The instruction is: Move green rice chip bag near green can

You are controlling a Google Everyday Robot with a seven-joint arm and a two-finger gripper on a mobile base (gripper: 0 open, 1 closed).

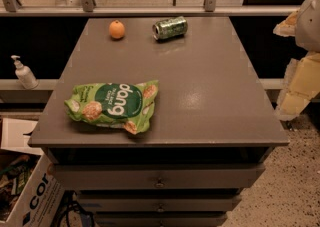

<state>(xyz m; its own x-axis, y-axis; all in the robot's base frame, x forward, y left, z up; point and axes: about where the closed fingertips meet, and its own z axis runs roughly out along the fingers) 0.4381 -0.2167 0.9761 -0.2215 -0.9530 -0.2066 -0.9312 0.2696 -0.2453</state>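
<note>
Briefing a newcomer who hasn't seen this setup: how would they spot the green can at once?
Find the grey drawer cabinet, with the robot's hand off at the view's right edge. At the top's far edge, the green can lies on its side beside a small orange fruit. It alone is metallic and cylindrical; the fruit is round.

Vantage: above the cabinet's [210,81] front edge, tilted down, facing twelve o'clock.
Range: close; the whole top fills the view.
Gripper [294,91]: at the three o'clock edge.
</note>
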